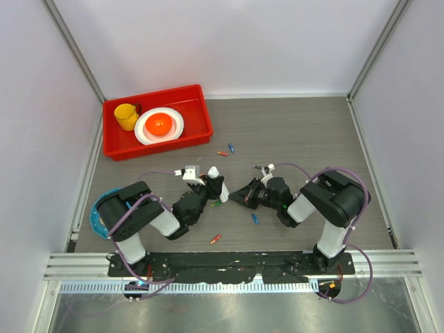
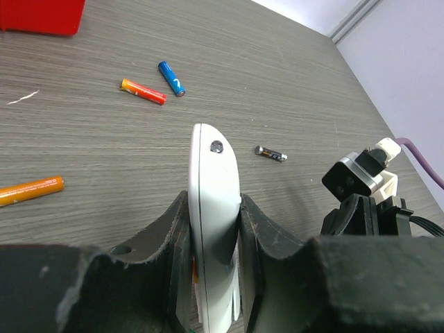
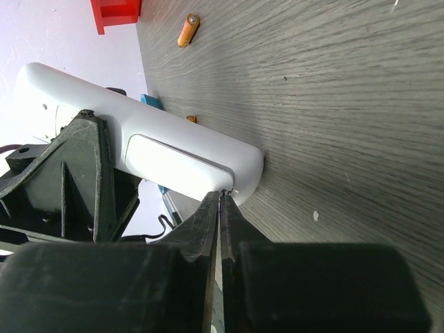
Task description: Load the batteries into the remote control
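Observation:
My left gripper [image 1: 210,187] is shut on the white remote control [image 1: 215,177]. In the left wrist view the remote control [image 2: 214,180] stands edge-on between the two fingers [image 2: 166,229]. My right gripper [image 3: 220,197] is shut, its tips touching the seam at the end of the remote control's [image 3: 104,111] back panel [image 3: 173,163]. Loose batteries lie around on the table: an orange-red battery [image 2: 143,91], a blue battery [image 2: 171,78], a dark battery [image 2: 270,153] and an orange battery [image 2: 31,191]. From above, another blue battery [image 1: 255,219] and a red-orange battery [image 1: 216,238] lie nearer the arm bases.
A red tray [image 1: 199,111] at the back left holds a yellow cup [image 1: 126,116] and a white plate [image 1: 173,132] with something orange on it. A blue object [image 1: 97,216] sits by the left arm. White walls close in the table.

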